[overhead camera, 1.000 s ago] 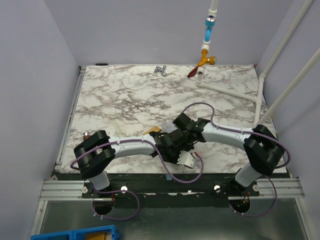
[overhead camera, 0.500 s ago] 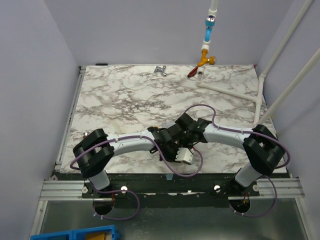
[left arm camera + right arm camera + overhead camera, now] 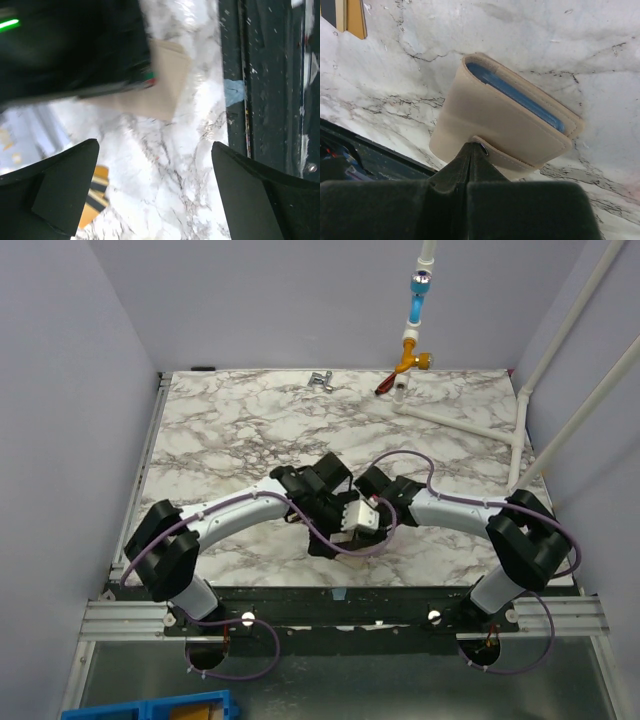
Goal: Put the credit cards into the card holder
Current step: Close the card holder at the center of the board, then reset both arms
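The tan card holder (image 3: 500, 125) lies on the marble near the table's front edge, and a blue card edge (image 3: 520, 97) shows in its open slot. My right gripper (image 3: 472, 146) is shut, its joined tips resting against the holder's strap by the snap. My left gripper (image 3: 155, 150) is open wide above bare marble with nothing between its fingers. The card holder (image 3: 162, 85) lies just beyond it, partly under the right gripper's dark body. A gold credit card with dark stripes (image 3: 95, 200) lies beside the left finger; the gold card (image 3: 351, 17) also shows at the corner of the right wrist view.
The dark front edge strip (image 3: 270, 100) of the table runs close to the holder. At the back stand white pipes (image 3: 470, 420), a blue and orange valve (image 3: 415, 335) and a small metal fitting (image 3: 320, 380). Both arms cross at the table's front middle.
My left gripper has opened wide, and its wrist has swung away from the front edge toward the back of the table. The right arm has stayed where it was.
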{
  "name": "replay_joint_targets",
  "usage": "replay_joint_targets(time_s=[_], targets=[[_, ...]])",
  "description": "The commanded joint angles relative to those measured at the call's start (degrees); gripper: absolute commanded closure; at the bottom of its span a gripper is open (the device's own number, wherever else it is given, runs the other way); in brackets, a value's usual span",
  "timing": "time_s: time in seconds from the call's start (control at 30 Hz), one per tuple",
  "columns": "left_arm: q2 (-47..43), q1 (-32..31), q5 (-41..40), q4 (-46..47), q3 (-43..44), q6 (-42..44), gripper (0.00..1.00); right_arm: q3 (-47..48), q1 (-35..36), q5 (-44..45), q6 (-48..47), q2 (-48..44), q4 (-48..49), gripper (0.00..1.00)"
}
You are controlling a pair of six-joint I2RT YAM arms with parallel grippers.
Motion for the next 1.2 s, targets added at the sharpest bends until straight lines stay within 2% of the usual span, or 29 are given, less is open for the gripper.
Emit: replay_joint_targets(time_s=[0.0, 0.3, 0.5, 0.57, 0.67, 0.8, 0.97, 1.1, 1.17], targets=[[-5.06, 7.94, 6.04, -0.78, 3.34, -5.32, 0.02, -8.18, 2.61, 6.59, -1.7, 7.62, -6.78, 0.99], [-10.24, 18.16, 10.12, -2.23, 2.36, -8.62, 0.02, -8.74, 3.35, 7.44, -0.44, 7.48, -6.05, 0.99], [-13.37, 23.36, 10.48, -2.9, 4.08, -11.21, 0.02, -5.59, 3.34, 9.62, 0.1, 2.06, -8.93, 0.98], [-13.92, 25.36, 10.06, -3.11, 5.44, -12.92, 0.02, -2.54, 3.28, 10.16, -0.48, 0.04, -9.71, 0.92], [-14.61, 27.56, 8.79, -4.21, 7.29, -13.76, 0.02, 2.84, 3.29, 10.69, -2.14, -2.22, -10.36, 0.75], [-16.82, 29.68, 4.98, -2.88, 7.62, -15.37, 0.02, 8.47, 3.27, 10.48, -5.42, -4.67, -9.12, 0.46], [-19.33, 34.25, -0.98, 1.81, 5.3, -21.54, 0.02, 15.32, 3.26, 8.79, -10.07, -5.54, -7.75, 0.15], [-18.39, 39.3, 2.38, -0.49, 5.66, -19.37, 0.01, 21.12, 3.03, 7.63, -13.94, -5.58, -7.49, 0.0], [-17.65, 41.43, 2.97, -1.62, 7.15, -20.14, 0.02, 23.74, 1.77, 8.83, -15.87, -6.08, -7.46, 0.0]])
